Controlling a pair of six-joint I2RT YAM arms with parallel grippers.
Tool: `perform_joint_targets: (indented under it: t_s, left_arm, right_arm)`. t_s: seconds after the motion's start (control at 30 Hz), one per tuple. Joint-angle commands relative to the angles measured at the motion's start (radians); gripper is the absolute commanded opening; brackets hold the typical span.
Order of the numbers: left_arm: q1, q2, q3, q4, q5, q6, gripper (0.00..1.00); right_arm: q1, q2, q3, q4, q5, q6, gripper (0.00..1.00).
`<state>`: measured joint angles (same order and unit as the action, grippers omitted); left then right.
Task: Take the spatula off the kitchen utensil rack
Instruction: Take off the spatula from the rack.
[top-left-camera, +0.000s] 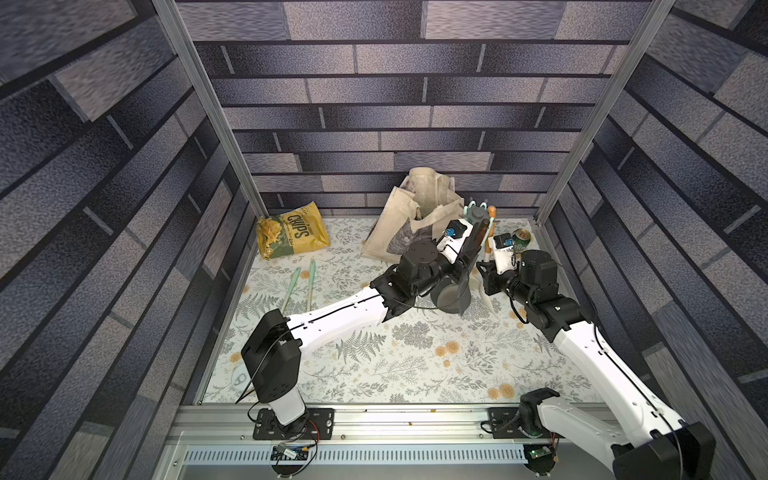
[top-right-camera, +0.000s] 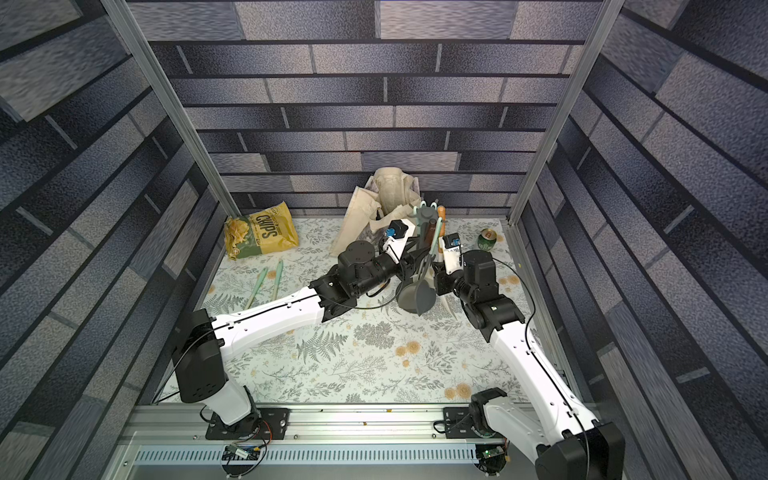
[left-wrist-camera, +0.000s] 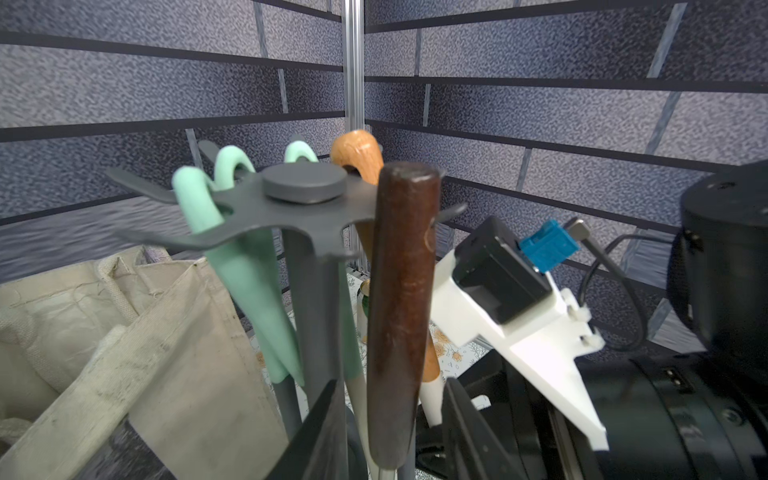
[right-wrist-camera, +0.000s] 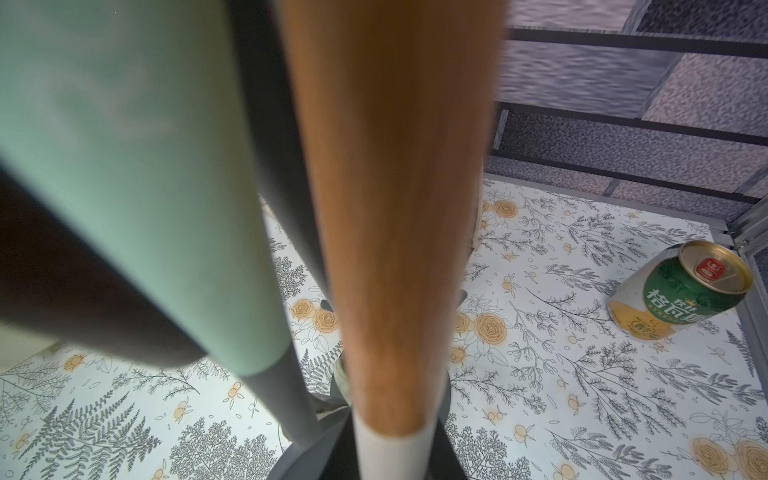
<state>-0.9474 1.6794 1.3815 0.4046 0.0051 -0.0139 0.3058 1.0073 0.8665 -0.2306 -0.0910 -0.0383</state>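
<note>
The kitchen utensil rack (left-wrist-camera: 305, 187) stands at the back right, its star top (top-left-camera: 478, 216) over a round base (top-left-camera: 444, 297). From it hang mint-handled utensils (left-wrist-camera: 245, 274), an orange-handled utensil (left-wrist-camera: 357, 158) with a white neck, and the spatula (left-wrist-camera: 403, 270), which has a dark brown handle (top-right-camera: 429, 237) and a dark grey blade (top-right-camera: 424, 297). My left gripper (left-wrist-camera: 391, 386) is open. Its jaws flank the brown handle with a small gap on each side. My right gripper (right-wrist-camera: 390, 449) is shut on the white neck (right-wrist-camera: 390, 457) of the orange-handled utensil, low beside the rack pole (right-wrist-camera: 286, 187).
A beige tote bag (top-left-camera: 415, 216) slumps just behind and left of the rack. A green can (right-wrist-camera: 681, 291) stands in the back right corner. A chips bag (top-left-camera: 291, 237) and two mint sticks (top-left-camera: 303, 286) lie at the left. Walls close in on three sides.
</note>
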Motion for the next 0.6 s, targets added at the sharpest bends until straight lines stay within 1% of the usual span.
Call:
perform_joint_targets:
  t_s: [0.0, 0.2, 0.27, 0.57]
  left_arm:
    - [0.011, 0.020, 0.061, 0.010, 0.048, 0.014, 0.42]
    - [0.030, 0.061, 0.126, -0.047, 0.096, -0.004, 0.42]
    - [0.036, 0.066, 0.137, -0.052, 0.105, -0.012, 0.40]
    - [0.044, 0.073, 0.158, -0.083, 0.124, -0.021, 0.23]
  right_arm:
    - [0.008, 0.002, -0.030, -0.034, -0.004, 0.008, 0.10]
    - [0.009, 0.000, -0.031, -0.035, -0.001, 0.007, 0.10]
    - [0.007, 0.001, -0.030, -0.035, -0.001, 0.008, 0.10]
    - [0.009, 0.004, -0.028, -0.036, 0.000, 0.006, 0.10]
